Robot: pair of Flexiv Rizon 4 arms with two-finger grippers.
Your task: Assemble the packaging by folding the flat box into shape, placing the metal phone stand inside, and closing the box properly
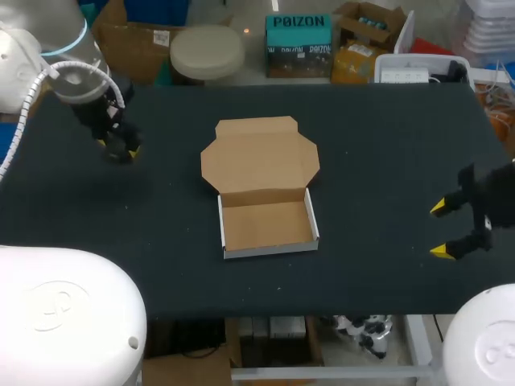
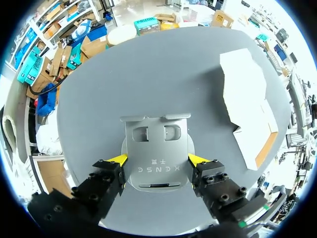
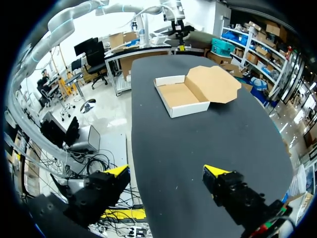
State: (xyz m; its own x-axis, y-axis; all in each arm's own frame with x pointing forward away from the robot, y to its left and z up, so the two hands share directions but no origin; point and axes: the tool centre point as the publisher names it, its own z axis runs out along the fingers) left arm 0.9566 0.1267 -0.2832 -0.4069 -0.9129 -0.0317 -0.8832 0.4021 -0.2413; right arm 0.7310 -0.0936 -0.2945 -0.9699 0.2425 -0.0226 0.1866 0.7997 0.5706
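My left arm comes in at the far left, wrist bent down, left gripper point(image 1: 119, 149) pointing downward. My right arm enters at the right edge, right gripper point(image 1: 439, 231) angled downward, its fingers spread wide.

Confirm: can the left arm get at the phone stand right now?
Yes: the phone stand is already held in the left end effector, nothing on it, and the box sits off to one side.

- The phone stand point(image 2: 156, 158) is grey metal, smooth, with a dull satin finish.
- The box point(image 1: 265, 221) is thin cardboard, matt brown inside and smooth white outside.
- The table point(image 1: 386, 161) has a dark, matt, cloth-like top.
- The left arm's housing point(image 1: 56, 314) looks like smooth, white, faintly glossy plastic.
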